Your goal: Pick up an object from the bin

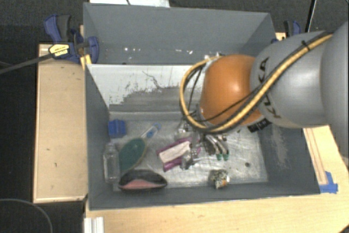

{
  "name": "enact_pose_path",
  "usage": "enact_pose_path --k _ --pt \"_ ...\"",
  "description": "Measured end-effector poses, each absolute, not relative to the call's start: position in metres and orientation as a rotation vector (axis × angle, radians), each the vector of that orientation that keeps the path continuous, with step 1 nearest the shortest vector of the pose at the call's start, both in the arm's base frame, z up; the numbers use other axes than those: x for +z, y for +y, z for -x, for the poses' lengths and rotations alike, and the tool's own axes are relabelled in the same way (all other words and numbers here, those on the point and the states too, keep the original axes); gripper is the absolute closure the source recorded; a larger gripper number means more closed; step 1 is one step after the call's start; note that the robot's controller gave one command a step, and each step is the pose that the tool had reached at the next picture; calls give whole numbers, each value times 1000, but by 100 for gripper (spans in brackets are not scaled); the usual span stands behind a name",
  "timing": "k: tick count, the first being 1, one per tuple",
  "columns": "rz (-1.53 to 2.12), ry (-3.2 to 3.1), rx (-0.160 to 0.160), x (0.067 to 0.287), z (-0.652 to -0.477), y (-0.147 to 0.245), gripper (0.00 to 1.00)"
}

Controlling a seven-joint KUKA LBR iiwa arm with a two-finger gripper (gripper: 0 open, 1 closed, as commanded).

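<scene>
So, odd bits (220, 178) are scattered in the grey bin (163, 41); a purple-white box (174, 153) is parked just beside the gripper (197, 153), grip state can't be told.

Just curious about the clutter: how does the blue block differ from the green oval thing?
The blue block is small and squarish; the green oval is bigger and rounded. The block lies farther back, apart; the oval lies beside a clear container. Both rest at the bin's left.

One blue block (116, 128); one green brush (132, 153); one purple packet (174, 153).
</scene>
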State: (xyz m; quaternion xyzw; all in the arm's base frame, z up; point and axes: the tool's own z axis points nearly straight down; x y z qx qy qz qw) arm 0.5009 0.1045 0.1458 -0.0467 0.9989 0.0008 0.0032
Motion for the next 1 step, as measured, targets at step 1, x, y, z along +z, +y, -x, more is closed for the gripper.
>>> enact_pose_path --k 1 --pt "205 3127 1 210 -505 106 100"
